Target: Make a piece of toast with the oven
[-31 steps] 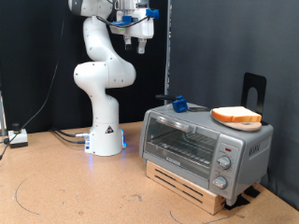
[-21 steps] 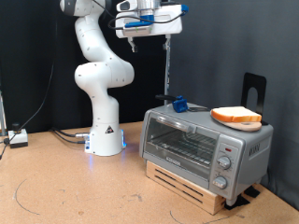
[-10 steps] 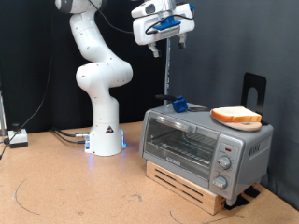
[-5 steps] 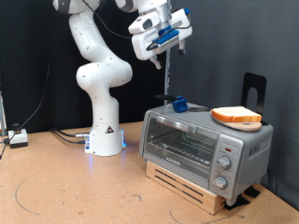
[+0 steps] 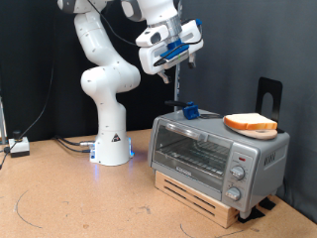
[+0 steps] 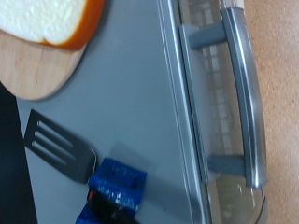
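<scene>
The gripper (image 5: 181,65) hangs high above the oven (image 5: 216,154), nothing between its fingers; they stand wide apart. In the exterior view the oven's roof lies at about five o'clock from the gripper, well apart, and the toast (image 5: 250,123) lies farther off at about four o'clock, resting on a plate (image 5: 265,135) on the roof's right end. The oven's long axis runs from ten o'clock to four o'clock in that view. Its door appears closed, and the toast is not yet inside. The wrist view looks down on the roof, taking in the door handle (image 6: 240,89), a corner of the toast, the plate's rim, and a slotted spatula (image 6: 61,147) with a blue block on its black handle (image 6: 118,185). Counted: one arm, one oven, one toast, one plate, one spatula. The oven sits on a wooden base (image 5: 203,197) on the table (image 5: 79,203).
</scene>
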Controlling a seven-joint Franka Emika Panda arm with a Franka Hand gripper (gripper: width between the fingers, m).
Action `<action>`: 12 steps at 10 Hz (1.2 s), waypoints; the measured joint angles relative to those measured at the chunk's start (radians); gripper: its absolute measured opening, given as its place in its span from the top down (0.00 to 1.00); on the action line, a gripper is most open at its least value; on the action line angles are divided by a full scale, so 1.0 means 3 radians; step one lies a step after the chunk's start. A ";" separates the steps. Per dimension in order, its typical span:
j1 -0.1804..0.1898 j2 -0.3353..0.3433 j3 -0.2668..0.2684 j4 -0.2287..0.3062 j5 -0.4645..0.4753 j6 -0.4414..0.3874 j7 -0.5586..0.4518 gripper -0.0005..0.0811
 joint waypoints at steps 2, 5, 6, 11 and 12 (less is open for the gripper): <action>0.0002 0.0019 0.0018 -0.0238 -0.0018 0.0236 -0.0134 0.00; -0.0002 0.0135 0.0011 -0.0509 -0.0022 0.0479 -0.0250 0.00; -0.0009 0.0181 0.0012 -0.0575 -0.0039 0.0592 -0.0255 0.00; 0.0043 0.0216 -0.0098 -0.0617 0.0056 0.0524 -0.0643 0.00; 0.0035 0.0218 -0.0106 -0.0643 0.0046 0.0519 -0.0662 0.00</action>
